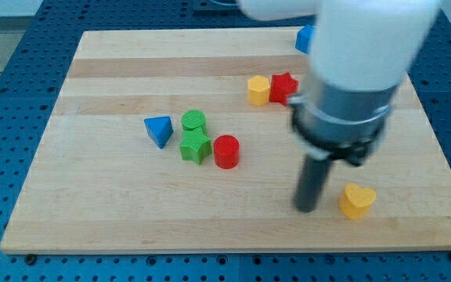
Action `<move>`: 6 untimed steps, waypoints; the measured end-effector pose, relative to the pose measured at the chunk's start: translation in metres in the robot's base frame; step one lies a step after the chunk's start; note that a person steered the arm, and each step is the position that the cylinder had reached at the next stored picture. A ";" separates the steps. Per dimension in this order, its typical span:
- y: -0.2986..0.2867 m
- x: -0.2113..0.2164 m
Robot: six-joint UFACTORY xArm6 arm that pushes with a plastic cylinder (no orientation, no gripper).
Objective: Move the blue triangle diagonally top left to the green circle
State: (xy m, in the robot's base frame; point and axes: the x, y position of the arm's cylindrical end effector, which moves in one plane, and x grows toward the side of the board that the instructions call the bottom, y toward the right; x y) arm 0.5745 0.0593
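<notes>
Yellow heart (357, 200), a smooth plastic block, lies nearest the desk's bottom edge, just right of my tip (306, 208), a bare rod that grasps nothing. Blue triangle (159, 130) sits mid-desk, just left of the green circle (194, 121). To do this well, I judge I should approach the triangle from its bottom side, avoiding the green star (196, 146) and red cylinder (226, 151).
</notes>
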 end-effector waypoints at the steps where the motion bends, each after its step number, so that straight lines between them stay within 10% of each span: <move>1: -0.094 -0.021; 6: -0.184 -0.171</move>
State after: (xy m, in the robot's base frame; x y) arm 0.4034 -0.1248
